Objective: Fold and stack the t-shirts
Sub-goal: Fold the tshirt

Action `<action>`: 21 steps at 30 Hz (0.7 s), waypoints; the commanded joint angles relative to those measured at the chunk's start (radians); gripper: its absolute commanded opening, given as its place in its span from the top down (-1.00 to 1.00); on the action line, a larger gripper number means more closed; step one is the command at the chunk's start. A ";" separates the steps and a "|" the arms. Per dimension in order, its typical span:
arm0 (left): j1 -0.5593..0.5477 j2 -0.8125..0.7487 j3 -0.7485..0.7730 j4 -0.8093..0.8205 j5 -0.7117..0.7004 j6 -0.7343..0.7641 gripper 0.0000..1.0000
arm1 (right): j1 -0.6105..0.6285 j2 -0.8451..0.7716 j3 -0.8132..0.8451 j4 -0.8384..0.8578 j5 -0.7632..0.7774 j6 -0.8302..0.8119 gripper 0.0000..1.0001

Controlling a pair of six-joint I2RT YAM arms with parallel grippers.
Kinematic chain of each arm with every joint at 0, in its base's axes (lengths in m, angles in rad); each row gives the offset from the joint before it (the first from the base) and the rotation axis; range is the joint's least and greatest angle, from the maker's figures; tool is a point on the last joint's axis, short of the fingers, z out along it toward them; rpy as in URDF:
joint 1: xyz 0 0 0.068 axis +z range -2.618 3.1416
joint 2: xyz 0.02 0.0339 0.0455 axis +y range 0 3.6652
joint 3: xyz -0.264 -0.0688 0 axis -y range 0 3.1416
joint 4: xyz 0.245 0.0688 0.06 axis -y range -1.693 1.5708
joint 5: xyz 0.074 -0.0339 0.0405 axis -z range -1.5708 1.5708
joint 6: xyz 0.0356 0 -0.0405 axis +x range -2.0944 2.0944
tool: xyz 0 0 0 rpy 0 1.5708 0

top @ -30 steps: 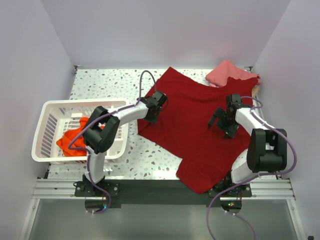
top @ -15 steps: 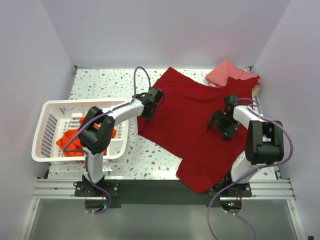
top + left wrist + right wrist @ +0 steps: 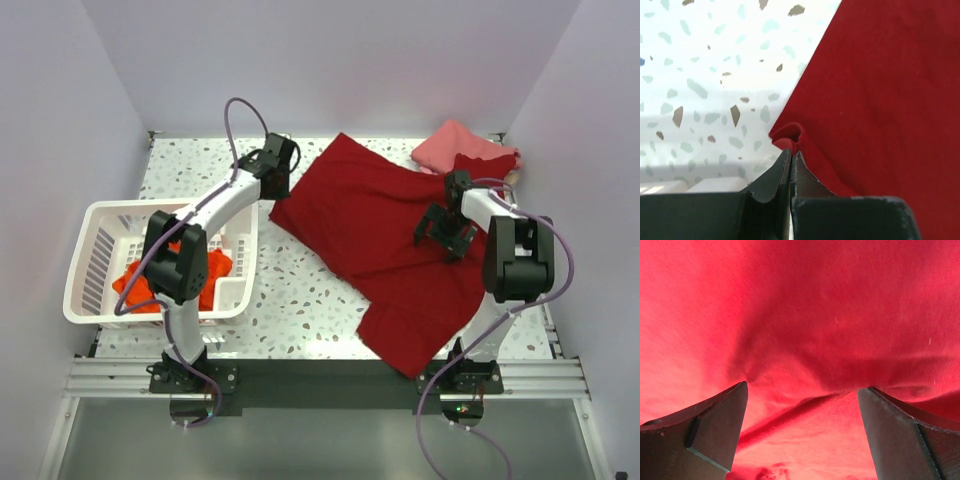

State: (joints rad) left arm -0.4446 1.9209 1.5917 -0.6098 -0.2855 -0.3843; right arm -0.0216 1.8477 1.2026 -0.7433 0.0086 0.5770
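While the left gripper (image 3: 791,154) pinches shut on the limp crimson t-shirt (image 3: 370,225) corner beyond the basket (image 3: 95,215), right gripper (image 3: 445,228) gapes wide. Grab hems, it should drape!

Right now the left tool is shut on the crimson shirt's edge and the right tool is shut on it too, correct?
Not quite. The right tool stands wide open over the crimson shirt, as the right wrist view shows. The left tool is shut on its edge.

White slotted basket (image 3: 90,265) at the left — on speckled tabletop (image 3: 190,165)
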 commanded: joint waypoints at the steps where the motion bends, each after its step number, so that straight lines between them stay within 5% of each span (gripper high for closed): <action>1: 0.018 0.061 0.106 -0.027 0.014 0.001 1.00 | 0.000 0.083 0.087 0.044 0.039 0.004 -0.87; 13: 0.107 0.243 0.418 -0.128 0.020 0.002 1.00 | 0.003 0.232 0.403 -0.045 -0.007 -0.023 -0.87; 21: 0.133 0.254 0.450 -0.131 0.078 0.015 1.00 | 0.058 -0.078 0.310 -0.042 0.060 -0.046 -0.87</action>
State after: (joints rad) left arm -0.3241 2.1769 1.9911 -0.7277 -0.2379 -0.3824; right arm -0.0010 1.9907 1.5421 -0.7746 0.0372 0.5507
